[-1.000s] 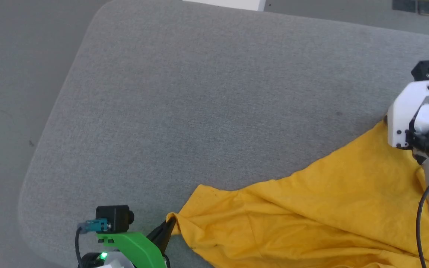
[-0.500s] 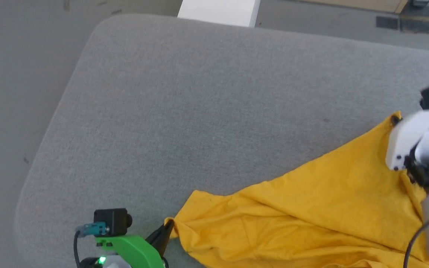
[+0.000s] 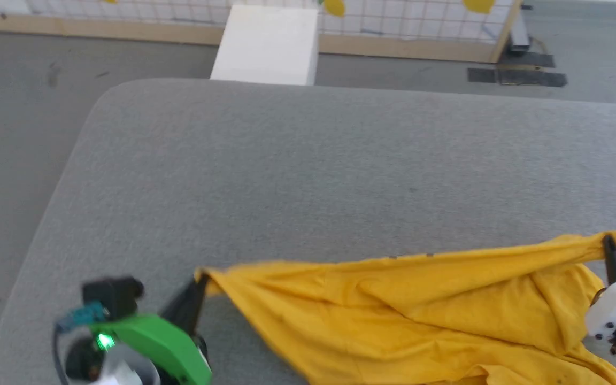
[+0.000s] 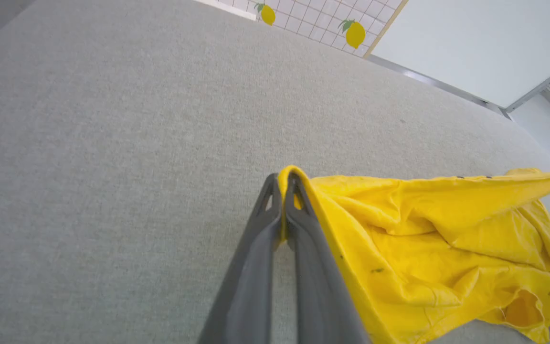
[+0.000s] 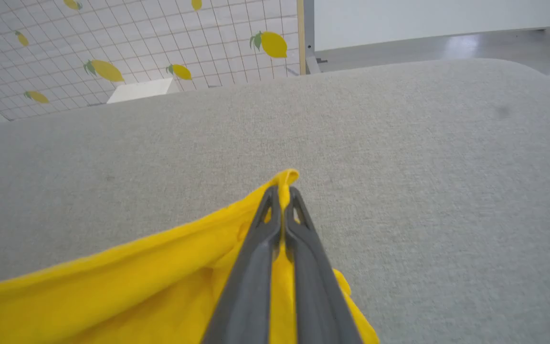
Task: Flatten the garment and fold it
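The garment (image 3: 420,315) is a bright yellow T-shirt, stretched between my two grippers above the near part of the grey table (image 3: 308,171). My left gripper (image 3: 201,280) is shut on its left corner, and the left wrist view shows the cloth (image 4: 423,229) pinched at the tips of the left gripper (image 4: 284,179). At the right, my right gripper (image 3: 610,246) is shut on the other corner; in the right wrist view the cloth (image 5: 127,286) pokes out between the tips of the right gripper (image 5: 282,188). The upper edge runs taut between them while the rest hangs in folds. No print shows.
The grey fabric table top stretches far ahead and to both sides, with rounded corners. Beyond its far edge stand a white box (image 3: 268,45) on the floor and a lemon-patterned grid panel (image 5: 112,52). A dark mat (image 3: 516,77) lies on the floor at the far right.
My right gripper has shut on the shirt's right corner and pulled back toward me. Both corners are now lifted and the edge is stretched straight. The head camera has tilted up.
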